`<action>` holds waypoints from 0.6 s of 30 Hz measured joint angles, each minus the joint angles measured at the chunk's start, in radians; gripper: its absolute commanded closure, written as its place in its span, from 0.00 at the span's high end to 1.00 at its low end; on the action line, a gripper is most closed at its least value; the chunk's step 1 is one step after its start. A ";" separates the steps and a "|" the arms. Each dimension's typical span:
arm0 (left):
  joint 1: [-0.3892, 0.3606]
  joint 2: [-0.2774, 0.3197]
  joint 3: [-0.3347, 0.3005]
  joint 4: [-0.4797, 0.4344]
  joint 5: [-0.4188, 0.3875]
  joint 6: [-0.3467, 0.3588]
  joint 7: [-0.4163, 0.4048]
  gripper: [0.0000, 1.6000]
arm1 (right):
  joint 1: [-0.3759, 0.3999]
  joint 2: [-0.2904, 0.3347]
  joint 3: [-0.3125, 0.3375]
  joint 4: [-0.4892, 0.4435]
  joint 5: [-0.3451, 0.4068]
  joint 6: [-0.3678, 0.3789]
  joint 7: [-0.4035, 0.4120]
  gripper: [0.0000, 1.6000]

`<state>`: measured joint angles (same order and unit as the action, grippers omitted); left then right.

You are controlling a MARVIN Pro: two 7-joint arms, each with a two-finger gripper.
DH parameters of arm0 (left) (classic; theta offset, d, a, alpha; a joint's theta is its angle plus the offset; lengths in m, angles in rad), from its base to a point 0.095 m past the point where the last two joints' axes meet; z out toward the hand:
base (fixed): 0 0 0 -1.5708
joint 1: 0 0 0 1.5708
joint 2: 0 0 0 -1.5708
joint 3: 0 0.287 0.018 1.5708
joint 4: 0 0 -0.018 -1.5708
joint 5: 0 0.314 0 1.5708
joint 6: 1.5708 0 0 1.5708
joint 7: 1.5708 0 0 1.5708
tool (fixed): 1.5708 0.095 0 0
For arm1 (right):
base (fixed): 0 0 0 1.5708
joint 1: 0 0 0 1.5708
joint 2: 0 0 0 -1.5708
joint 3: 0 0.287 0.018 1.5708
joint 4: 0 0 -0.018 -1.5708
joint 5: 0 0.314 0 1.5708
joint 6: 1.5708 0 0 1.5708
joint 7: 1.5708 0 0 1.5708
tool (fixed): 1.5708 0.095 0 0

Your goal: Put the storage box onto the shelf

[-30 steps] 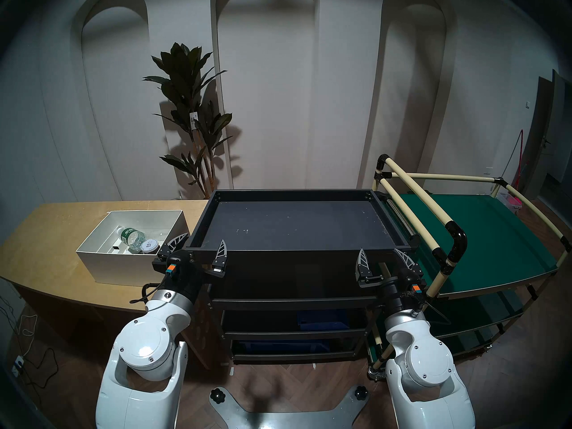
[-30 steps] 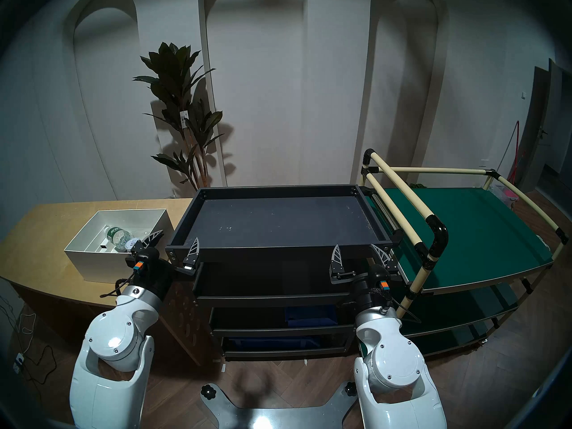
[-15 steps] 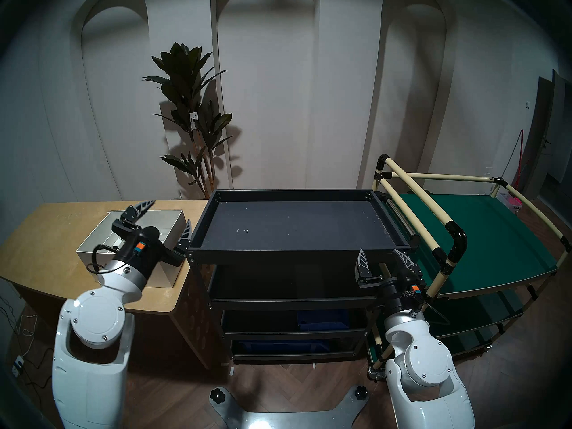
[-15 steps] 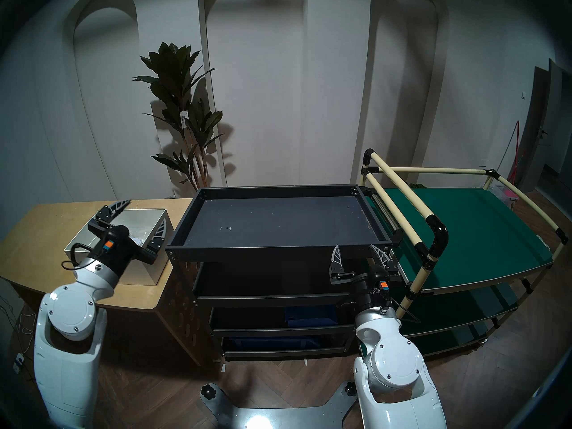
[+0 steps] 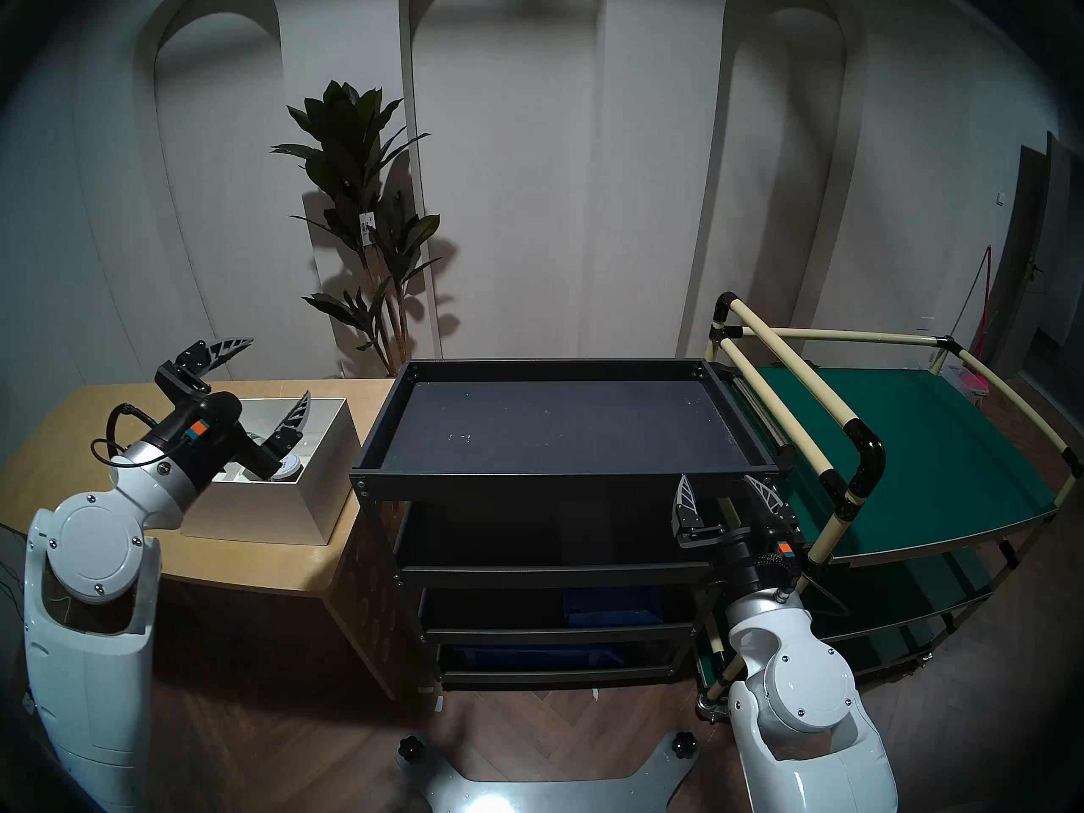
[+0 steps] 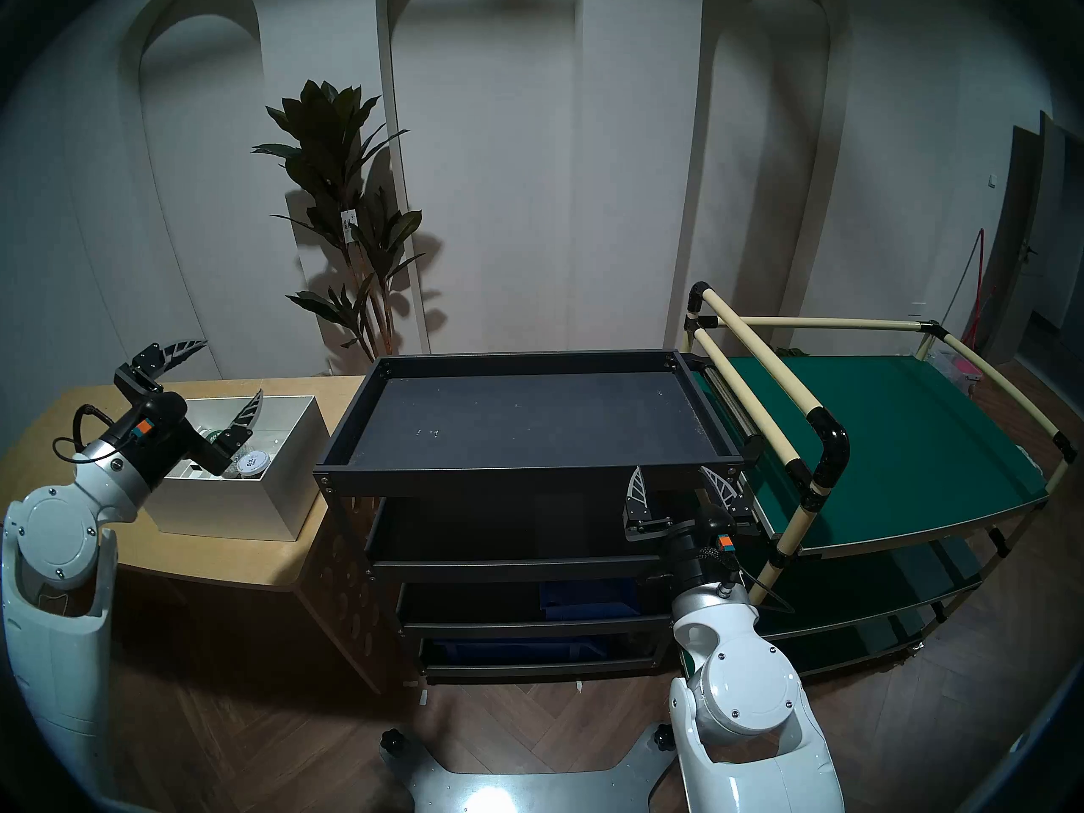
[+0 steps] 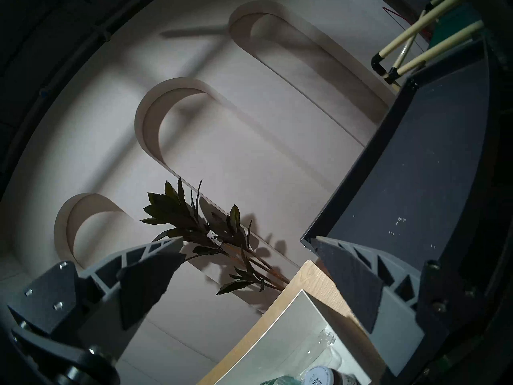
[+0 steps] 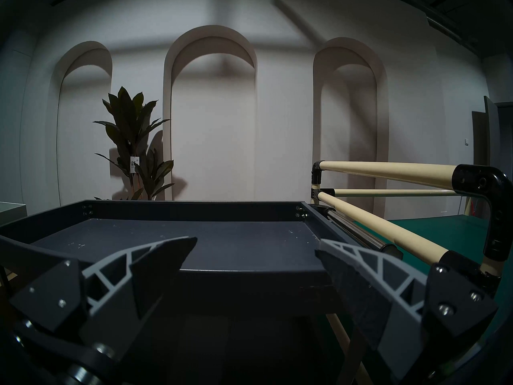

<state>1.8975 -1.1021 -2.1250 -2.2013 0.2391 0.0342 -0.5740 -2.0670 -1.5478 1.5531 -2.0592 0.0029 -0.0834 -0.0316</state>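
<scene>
The white storage box (image 5: 258, 509) (image 6: 223, 512) stands on the tan table, just left of the black shelf. It holds a water bottle and a white-lidded jar (image 5: 287, 467). My left gripper (image 5: 280, 367) (image 6: 233, 366) is open and empty, raised above the box's left half. One finger hangs over the inside, the other past the back wall. The left wrist view shows the box's far corner (image 7: 291, 337) below the gripper (image 7: 249, 238). The shelf's top tray (image 5: 563, 484) (image 6: 528, 480) (image 8: 249, 276) is bare. My right gripper (image 5: 715, 474) (image 8: 256, 244) is open at its front right rim.
The tan wooden table (image 5: 76, 442) carries the box. A green-surfaced cart with cream pipes (image 5: 909, 454) stands against the shelf's right side. A potted plant (image 5: 363, 219) is behind, by the wall. Blue bins (image 5: 610, 606) sit on the lower tiers.
My left arm has swung left and up from the shelf's front left corner to above the white box, gripper still open. The right arm has not moved.
</scene>
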 measured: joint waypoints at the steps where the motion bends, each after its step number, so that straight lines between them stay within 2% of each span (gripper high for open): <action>1: -0.001 0.013 -0.012 0.010 0.001 0.000 -0.017 1.00 | 0.000 0.000 0.000 0.001 0.000 0.000 0.000 1.00; 9: -0.001 0.106 -0.085 0.110 0.052 -0.009 -0.165 1.00 | 0.003 0.000 0.000 0.009 0.000 0.000 0.000 1.00; 18: 0.000 0.188 -0.108 0.177 0.105 -0.032 -0.297 1.00 | 0.006 0.000 0.000 0.015 0.000 0.000 0.000 1.00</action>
<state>1.8975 -0.9141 -2.2329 -2.0242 0.3443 0.0025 -0.8705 -2.0609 -1.5476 1.5531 -2.0442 0.0029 -0.0834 -0.0314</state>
